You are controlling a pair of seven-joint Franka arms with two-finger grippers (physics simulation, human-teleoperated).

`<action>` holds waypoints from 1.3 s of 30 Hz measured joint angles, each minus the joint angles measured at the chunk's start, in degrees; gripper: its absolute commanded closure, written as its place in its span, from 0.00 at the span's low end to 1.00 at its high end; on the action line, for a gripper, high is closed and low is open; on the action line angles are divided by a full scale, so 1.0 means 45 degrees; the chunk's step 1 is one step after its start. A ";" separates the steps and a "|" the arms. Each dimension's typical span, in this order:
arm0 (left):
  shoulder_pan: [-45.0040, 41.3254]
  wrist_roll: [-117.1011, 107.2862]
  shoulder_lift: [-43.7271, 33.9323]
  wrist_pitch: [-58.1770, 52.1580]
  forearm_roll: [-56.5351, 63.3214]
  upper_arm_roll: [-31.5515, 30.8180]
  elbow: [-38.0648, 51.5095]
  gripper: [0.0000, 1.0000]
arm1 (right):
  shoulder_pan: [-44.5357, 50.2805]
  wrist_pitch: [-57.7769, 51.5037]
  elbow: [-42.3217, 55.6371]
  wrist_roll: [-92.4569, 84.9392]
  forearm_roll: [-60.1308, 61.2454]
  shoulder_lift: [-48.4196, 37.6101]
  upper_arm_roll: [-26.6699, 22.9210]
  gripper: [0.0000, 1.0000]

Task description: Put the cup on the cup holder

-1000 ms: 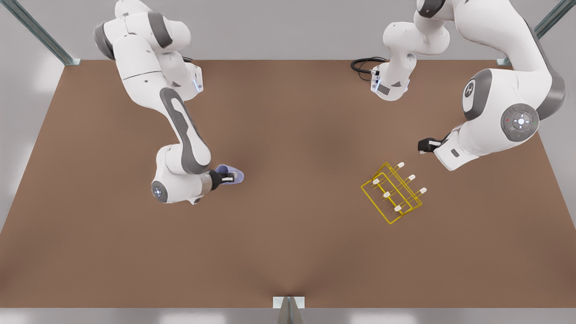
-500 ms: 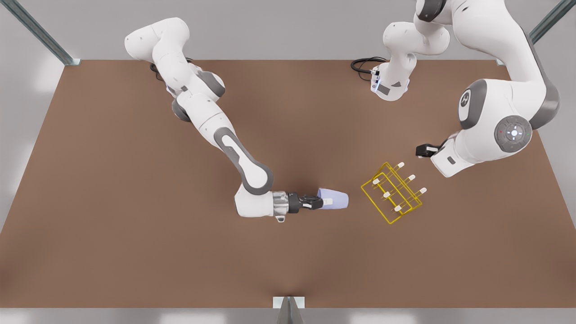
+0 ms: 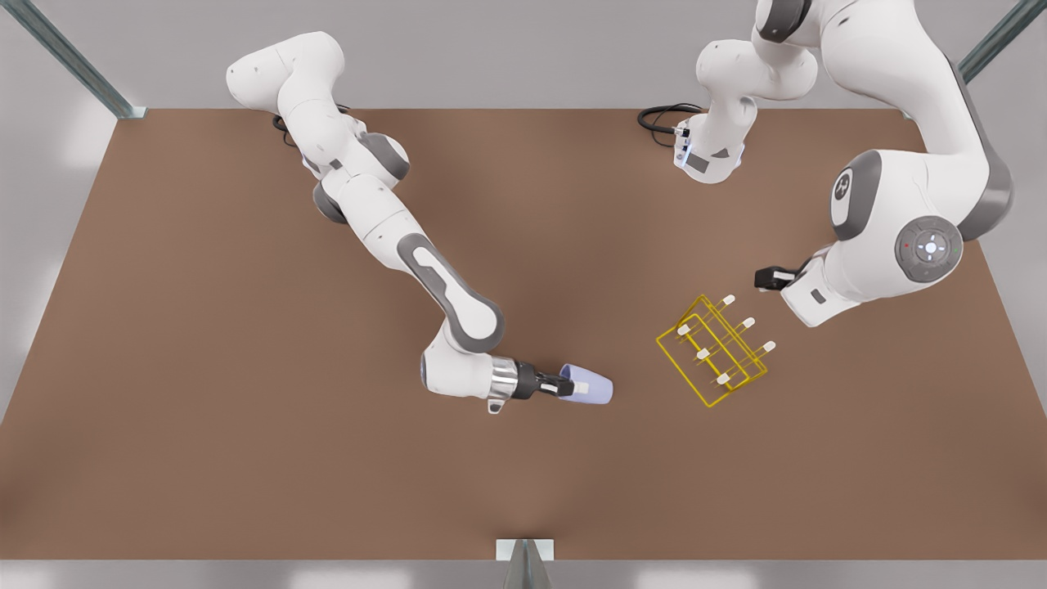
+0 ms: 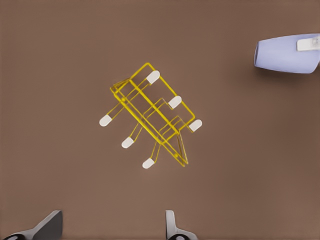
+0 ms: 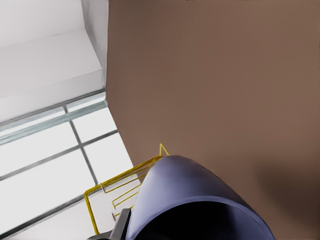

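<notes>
My right gripper (image 3: 564, 385) pinches the cup (image 3: 590, 390) at its rim, one finger inside the mouth and one outside, and holds it on its side over the desk (image 3: 245, 458), base pointing toward the rack (image 3: 713, 350). In the right wrist view the cup (image 5: 190, 205) is cut off by the frame edge; its dark mouth hides one of my fingers, and part of the rack (image 5: 120, 192) is behind it. The cup is a smooth, plain lavender tumbler, tapered, with no handle.

My left gripper (image 3: 762, 279) hangs near the rack, on the front view's right, with its fingers (image 4: 42, 227) spread apart and their tips in view at the bottom of the left wrist view. The rack (image 4: 150, 120) stands well apart from the cup (image 4: 287, 54): thin yellow wire bent into a rectangular frame, with six prongs capped in white. The desk is matte brown.
</notes>
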 measured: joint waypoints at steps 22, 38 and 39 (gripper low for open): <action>-0.3195 -0.2402 0.2027 0.0481 0.0035 -0.1936 0.1406 0.00 | -0.1656 -0.5833 -0.3216 -0.0254 -0.1110 -0.4040 -0.7090 0.00; -0.3131 -1.8543 0.6203 0.9162 -0.0395 -0.1285 0.1799 0.00 | -0.6601 -1.0695 -1.0543 -0.1116 -1.4069 -1.4909 -0.4115 0.00; -0.3178 -1.9603 0.6405 0.9597 -0.0421 -0.1284 0.1883 0.00 | -0.6598 -1.0739 -1.0525 -0.1165 -1.4131 -1.4850 -0.4117 0.00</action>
